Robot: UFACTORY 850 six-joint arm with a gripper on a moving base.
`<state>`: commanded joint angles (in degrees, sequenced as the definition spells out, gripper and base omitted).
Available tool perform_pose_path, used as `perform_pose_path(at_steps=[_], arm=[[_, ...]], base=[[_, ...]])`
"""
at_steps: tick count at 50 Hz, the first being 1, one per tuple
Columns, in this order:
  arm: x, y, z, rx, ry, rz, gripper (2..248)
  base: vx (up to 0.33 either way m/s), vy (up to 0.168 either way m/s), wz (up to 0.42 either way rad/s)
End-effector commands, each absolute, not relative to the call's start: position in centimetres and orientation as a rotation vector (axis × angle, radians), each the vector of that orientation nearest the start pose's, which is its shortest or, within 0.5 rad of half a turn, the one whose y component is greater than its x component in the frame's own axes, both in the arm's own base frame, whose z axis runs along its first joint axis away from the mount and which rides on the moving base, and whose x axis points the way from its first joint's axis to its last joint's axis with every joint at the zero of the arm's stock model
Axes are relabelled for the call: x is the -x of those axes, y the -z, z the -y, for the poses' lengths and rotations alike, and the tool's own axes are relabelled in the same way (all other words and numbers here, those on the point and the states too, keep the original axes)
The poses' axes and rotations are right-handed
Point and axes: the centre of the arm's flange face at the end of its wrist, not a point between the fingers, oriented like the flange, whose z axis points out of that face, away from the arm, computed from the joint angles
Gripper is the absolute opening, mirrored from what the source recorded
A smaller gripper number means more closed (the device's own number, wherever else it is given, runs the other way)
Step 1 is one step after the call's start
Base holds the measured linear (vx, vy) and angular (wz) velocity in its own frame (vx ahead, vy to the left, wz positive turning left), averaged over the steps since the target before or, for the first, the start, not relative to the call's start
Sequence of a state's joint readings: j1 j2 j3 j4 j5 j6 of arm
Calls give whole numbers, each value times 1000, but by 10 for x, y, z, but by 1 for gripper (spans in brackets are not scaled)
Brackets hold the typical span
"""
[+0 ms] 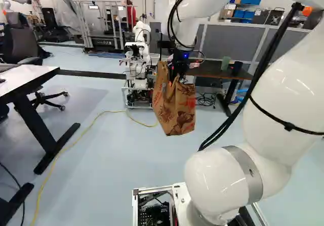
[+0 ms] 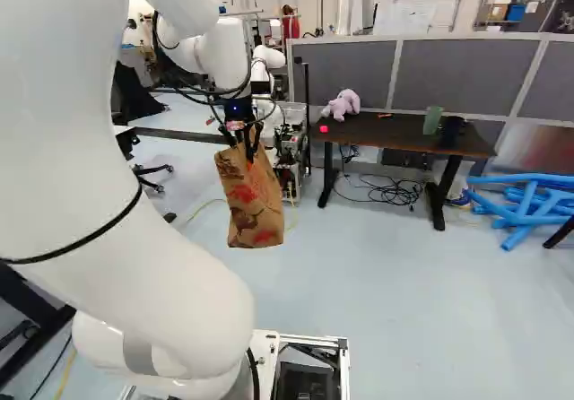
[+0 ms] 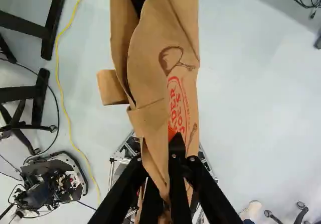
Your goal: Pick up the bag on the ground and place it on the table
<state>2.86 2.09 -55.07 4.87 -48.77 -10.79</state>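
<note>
"Where do we have the bag [image 1: 178, 115]?"

"We have it hanging in the air above the floor [image 2: 359, 283], upright with a slight tilt, below our gripper [image 2: 252, 149]. In the left base view it hangs just right of the middle, with another robot [image 1: 142, 33] beyond it."

"And how do our fingers stand?"

"Closed on the brown paper, pinching it between them near the bag's top. In the wrist view the paper runs out ahead of them, its red print and drawn pictures facing us."

"Do we see the dark table [image 2: 386, 135]?"

"Yes, to the right of the bag in the right base view, well apart from it. On the tabletop we see a pale purple plush toy [image 2: 343, 104], a green cup [image 2: 432, 119] and a black cup [image 2: 451, 131]. Blue tubes [image 2: 529, 207] lie past its right end."

"What do we have over in the left base view?"

"A white-topped table [image 1: 25, 79] at the left, an office chair [image 1: 20, 43] behind it, and a yellow cable [image 1: 76, 142] snaking along the floor"
</note>
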Motion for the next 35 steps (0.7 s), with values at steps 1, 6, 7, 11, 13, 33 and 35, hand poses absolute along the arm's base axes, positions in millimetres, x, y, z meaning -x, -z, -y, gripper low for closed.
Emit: perform_pose_path(at_steps=[1, 6, 7, 11, 13, 33, 35], arm=[[-437, -560, -28, 3062, 232, 287, 21], [-437, -560, -28, 3062, 232, 287, 21], [-437, -560, -28, 3062, 232, 287, 21], [-437, -560, -28, 3062, 232, 287, 21], [-437, -560, -28, 3062, 232, 287, 21], [-437, -560, -28, 3062, 232, 287, 21], [-437, -560, -28, 3062, 232, 287, 21]], base=[[41, -45, -228], [40, -38, -235], [46, -9, -248], [60, -9, -173], [60, -9, -9], [55, -1, -10], [117, -9, 21]])
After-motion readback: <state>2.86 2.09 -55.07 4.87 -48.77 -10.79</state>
